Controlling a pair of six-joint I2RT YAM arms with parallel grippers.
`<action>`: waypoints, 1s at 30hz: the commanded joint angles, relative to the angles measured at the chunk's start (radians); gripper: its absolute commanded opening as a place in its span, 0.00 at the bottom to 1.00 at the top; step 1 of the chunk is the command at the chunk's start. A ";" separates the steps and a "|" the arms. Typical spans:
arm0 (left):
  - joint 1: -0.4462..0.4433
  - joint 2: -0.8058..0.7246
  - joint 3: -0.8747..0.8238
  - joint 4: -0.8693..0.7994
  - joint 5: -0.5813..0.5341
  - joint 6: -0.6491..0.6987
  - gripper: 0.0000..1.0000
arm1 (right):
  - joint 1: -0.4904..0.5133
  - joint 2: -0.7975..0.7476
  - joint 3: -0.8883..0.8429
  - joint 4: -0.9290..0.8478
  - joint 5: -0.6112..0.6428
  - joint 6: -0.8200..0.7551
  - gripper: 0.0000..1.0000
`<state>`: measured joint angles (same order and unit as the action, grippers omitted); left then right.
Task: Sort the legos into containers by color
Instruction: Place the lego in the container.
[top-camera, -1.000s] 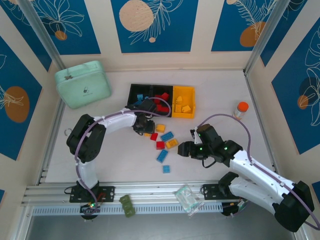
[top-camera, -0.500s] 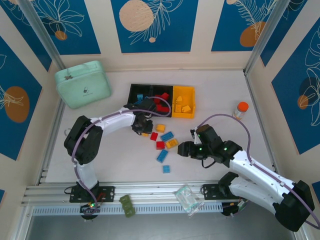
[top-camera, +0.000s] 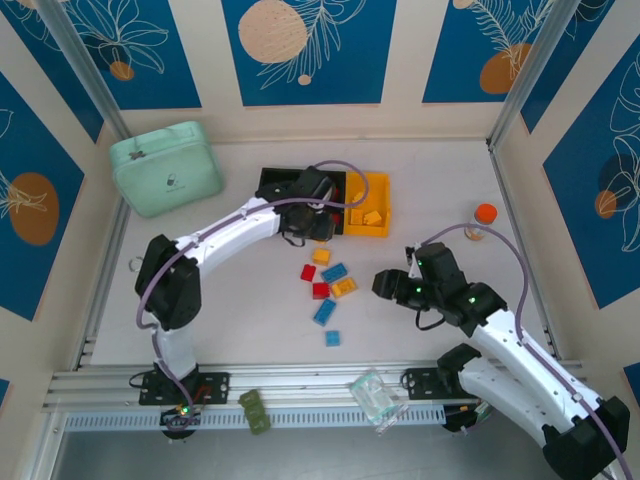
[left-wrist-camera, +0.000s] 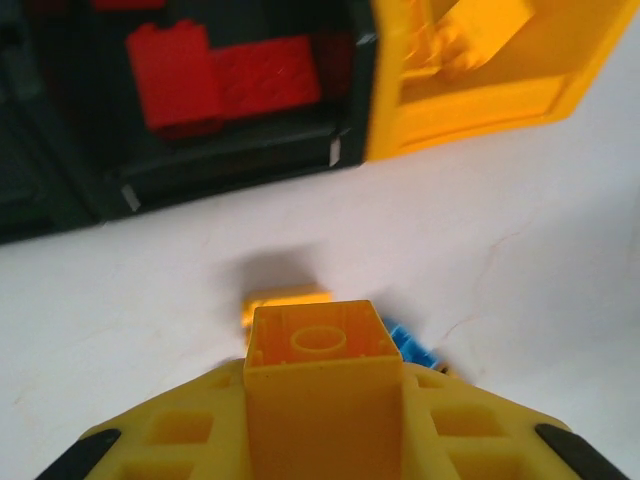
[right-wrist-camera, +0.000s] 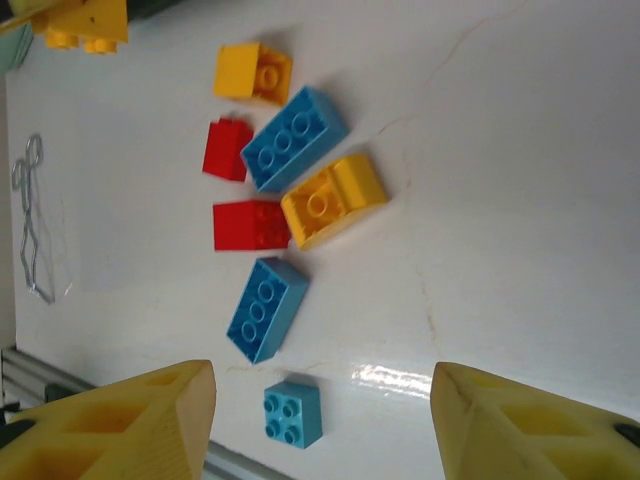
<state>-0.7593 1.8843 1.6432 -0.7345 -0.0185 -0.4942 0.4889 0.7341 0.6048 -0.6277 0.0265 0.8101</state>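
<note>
While the left arm reaches to the upper middle of the top view, the left gripper (top-camera: 320, 222) hangs at the front edge of the containers (top-camera: 268, 180), near where the middle black bin meets the yellow bin (top-camera: 382, 192). Can't read its grip from here. Loose legos (top-camera: 325, 311) cluster at frame centre below the containers, yellow, red and blue mixed. Right gripper (top-camera: 380, 285) sits just right of the cluster, not touching it. Mint-green case (top-camera: 165, 168) is upper left, orange-capped bottle (top-camera: 483, 218) at right, dark green brick (top-camera: 255, 410) on the bottom rail.

Left wrist view: left gripper (left-wrist-camera: 320, 420) is clamped on a yellow brick (left-wrist-camera: 318, 350), ringed underside facing the camera, fingers (left-wrist-camera: 160, 440) tight on both sides. Red legos (left-wrist-camera: 235, 75) lie in the black bin, upper left. Yellow bin (left-wrist-camera: 470, 100) is upper right with yellow pieces inside. On the table just past the held brick lie another yellow lego (left-wrist-camera: 288, 300) and a blue lego (left-wrist-camera: 412, 348).

Right wrist view: right gripper (right-wrist-camera: 322, 385) has jaws well apart, nothing between them, fingers (right-wrist-camera: 130, 420) at the bottom corners. Small blue lego (right-wrist-camera: 293, 412) is at the bottom, between the fingers but untouched. Above it the rest of the cluster: long blue lego (right-wrist-camera: 267, 308), red square (right-wrist-camera: 250, 224), curved yellow lego (right-wrist-camera: 333, 200), bigger blue lego (right-wrist-camera: 296, 137), small red lego (right-wrist-camera: 228, 150), yellow square (right-wrist-camera: 254, 73).
</note>
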 joint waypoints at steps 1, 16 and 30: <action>-0.024 0.079 0.111 -0.073 0.024 0.024 0.25 | -0.075 -0.017 0.037 -0.074 -0.002 -0.041 0.59; -0.049 0.465 0.731 -0.220 0.029 0.037 0.25 | -0.351 -0.025 0.056 -0.081 -0.191 -0.123 0.59; -0.030 0.677 0.925 -0.032 0.053 0.029 0.30 | -0.367 -0.067 0.024 -0.118 -0.211 -0.106 0.59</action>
<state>-0.7986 2.5366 2.5294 -0.8368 0.0185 -0.4721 0.1284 0.6838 0.6430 -0.7078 -0.1551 0.7071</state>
